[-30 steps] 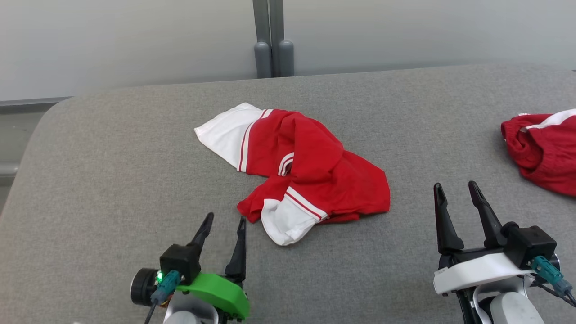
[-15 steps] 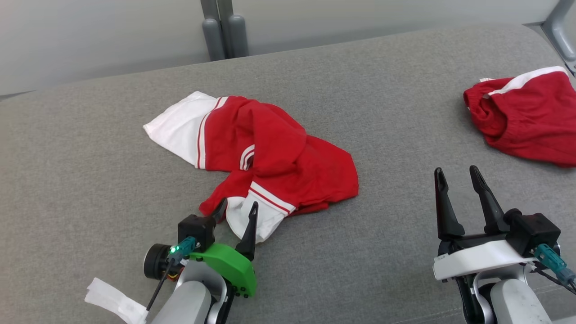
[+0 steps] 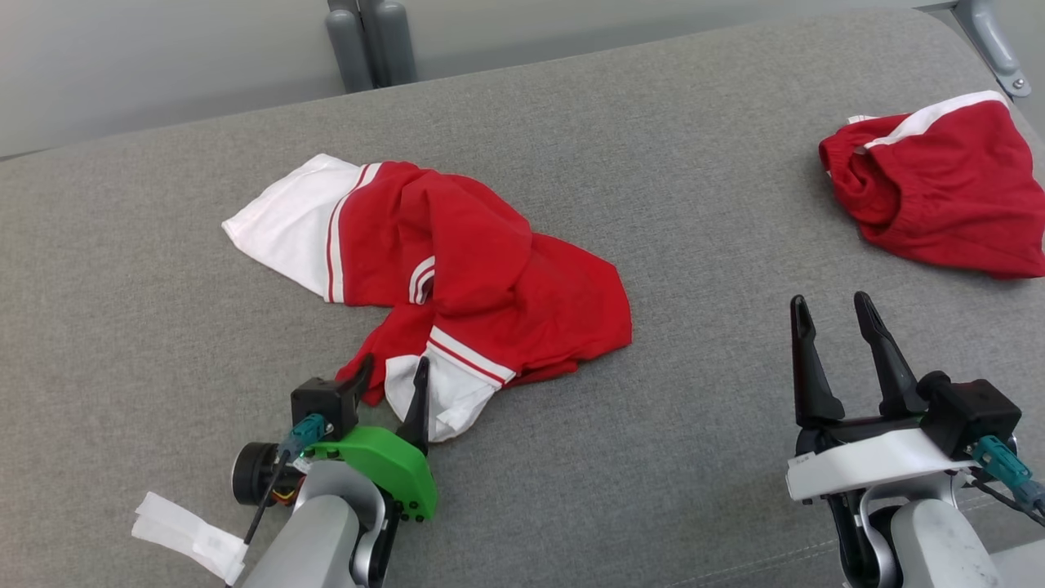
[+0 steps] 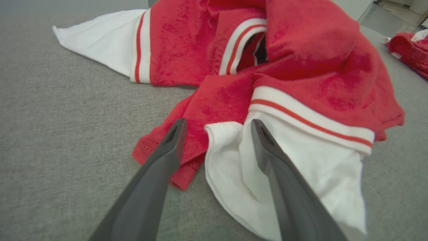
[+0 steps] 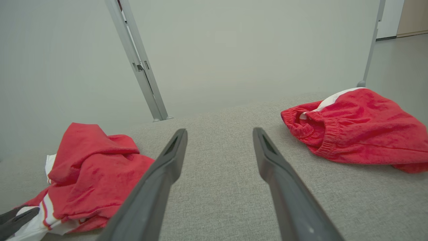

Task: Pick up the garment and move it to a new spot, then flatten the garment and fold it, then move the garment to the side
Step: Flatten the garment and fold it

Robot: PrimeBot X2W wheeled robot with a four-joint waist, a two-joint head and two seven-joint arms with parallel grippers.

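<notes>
Red-and-white crumpled garment [image 3: 457, 286], grey fabric

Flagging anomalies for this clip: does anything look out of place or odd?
A loose white strip sticks out by the left forearm, like peeling tape. The red-and-white garment lies crumpled, as expected; a second red garment sits bunched at the right.

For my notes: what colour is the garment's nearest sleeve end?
Sleeve end is white, below a red-striped band; clearest in left wrist view.

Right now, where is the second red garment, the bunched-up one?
Head view: the bunched garment lies far right on the grey surface, beyond the right tool, apart from the red-and-white garment.
</notes>
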